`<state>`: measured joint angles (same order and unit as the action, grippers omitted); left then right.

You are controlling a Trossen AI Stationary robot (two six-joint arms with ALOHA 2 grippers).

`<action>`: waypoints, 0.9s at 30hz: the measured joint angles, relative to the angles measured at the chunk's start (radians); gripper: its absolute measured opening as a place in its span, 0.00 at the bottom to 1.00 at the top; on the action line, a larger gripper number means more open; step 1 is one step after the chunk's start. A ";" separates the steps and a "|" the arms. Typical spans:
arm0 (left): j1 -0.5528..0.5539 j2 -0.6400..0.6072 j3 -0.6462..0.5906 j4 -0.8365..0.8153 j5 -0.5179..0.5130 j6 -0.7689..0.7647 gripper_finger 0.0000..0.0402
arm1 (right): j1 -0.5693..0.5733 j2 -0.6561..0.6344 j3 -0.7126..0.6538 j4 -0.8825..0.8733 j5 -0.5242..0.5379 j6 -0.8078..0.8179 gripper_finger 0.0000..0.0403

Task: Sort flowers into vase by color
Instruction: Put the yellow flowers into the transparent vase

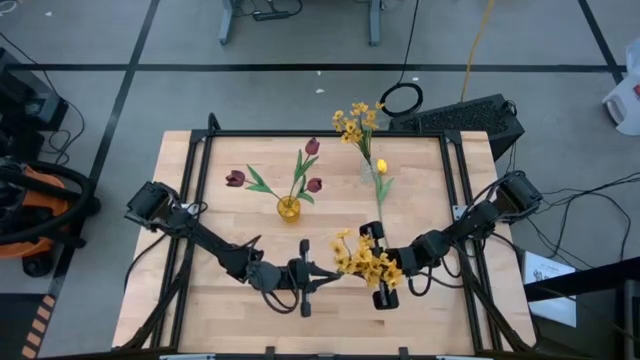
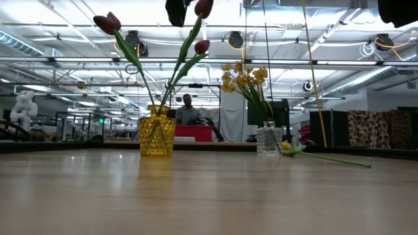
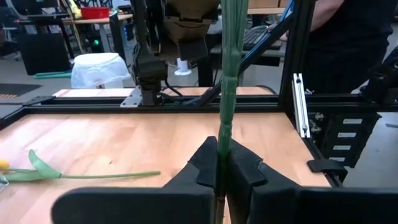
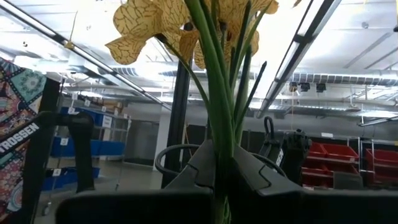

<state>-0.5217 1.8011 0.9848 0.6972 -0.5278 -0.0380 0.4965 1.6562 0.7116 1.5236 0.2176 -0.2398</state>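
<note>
While both arms are meeting near the worktop's (image 1: 200,300) front edge, the right gripper (image 1: 380,268) is clamping the stems of a spray of small yellow blossoms (image 1: 362,262), and the left gripper (image 1: 322,277) is pinching the same green stems (image 3: 229,74) from the other side. Three dark red tulips (image 1: 312,147) are standing in a yellow vase (image 1: 288,209) mid-worktop. Another yellow spray (image 1: 356,124) is sitting in a clear vase (image 2: 266,139) toward the back edge, and a yellow tulip (image 1: 381,166) is lying just beside it.
</note>
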 joint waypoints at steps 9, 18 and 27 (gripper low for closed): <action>-0.021 -0.050 -0.002 -0.170 0.000 -0.051 0.03 | 0.010 -0.006 0.000 -0.090 0.096 0.111 0.16; -0.067 -0.104 -0.001 -0.350 -0.033 -0.137 0.03 | 0.013 -0.035 0.000 -0.240 0.096 0.220 0.53; -0.090 -0.125 -0.001 -0.415 -0.094 -0.158 0.03 | 0.030 -0.035 0.000 -0.266 0.099 0.201 0.59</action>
<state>-0.6113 1.6761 0.9840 0.2825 -0.6215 -0.1959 0.5263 1.6215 0.7116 1.2579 0.3168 -0.0386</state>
